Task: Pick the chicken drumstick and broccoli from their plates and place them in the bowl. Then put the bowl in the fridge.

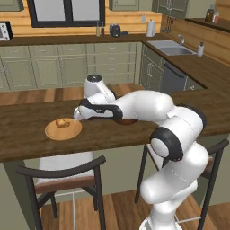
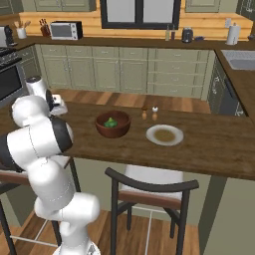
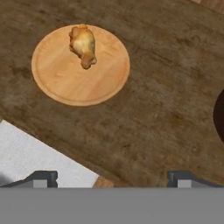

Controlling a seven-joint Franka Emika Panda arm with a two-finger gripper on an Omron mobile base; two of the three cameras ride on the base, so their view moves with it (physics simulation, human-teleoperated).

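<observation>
On the left of the counter (image 1: pixel 27 134) we see the chicken drumstick (image 1: pixel 62 122) lying on the tan plate (image 1: pixel 63 130), toward its far side. Just right of it our gripper (image 3: pixel 112 178) hovers over the bare wood, jaws apart and empty. Farther right the broccoli (image 2: pixel 111 122) sits in the bowl (image 2: pixel 113 124), and beyond it lies the grey plate (image 2: pixel 164 135).
</observation>
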